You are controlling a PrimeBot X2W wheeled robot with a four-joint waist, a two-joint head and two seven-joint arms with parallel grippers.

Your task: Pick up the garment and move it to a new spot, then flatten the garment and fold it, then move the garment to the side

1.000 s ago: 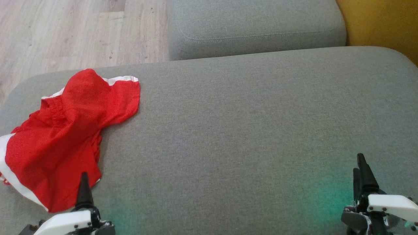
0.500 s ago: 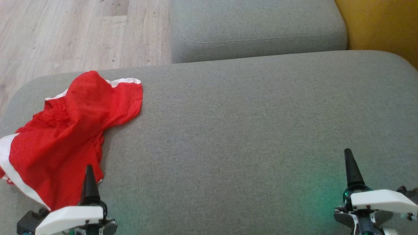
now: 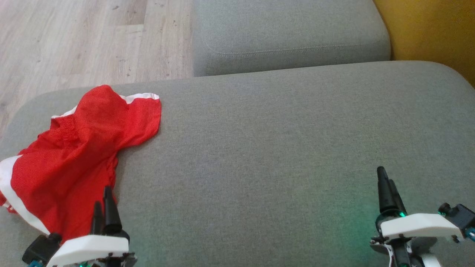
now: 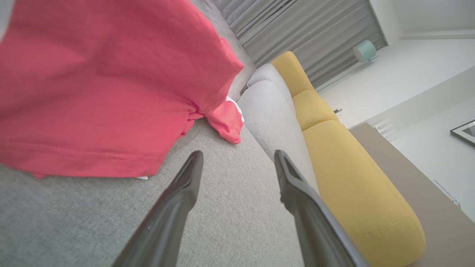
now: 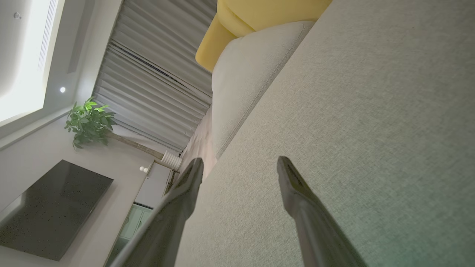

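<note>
red shorts [image 3: 81, 155]: lying crumpled on grey sofa cushion [image 3: 259, 148]
left fingers [image 3: 105, 202]: I'm holding them spread, empty, beside the shorts
right fingers [image 3: 385, 187]: I'm holding them spread over bare cushion

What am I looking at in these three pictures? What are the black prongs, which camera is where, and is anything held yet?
This is a wheeled robot with two arms. The wide picture comes from its head camera, looking down at a grey sofa seat. The black prongs are its fingers: the left gripper at the lower left, the right gripper at the lower right. The other two pictures come from a camera on each wrist, looking along that arm's own fingers, so they appear tilted. A crumpled red garment with white trim lies on the seat's left end; the left gripper hovers by its near edge. Both grippers are open and hold nothing. Behind are a wooden floor and a yellow cushion.
</note>
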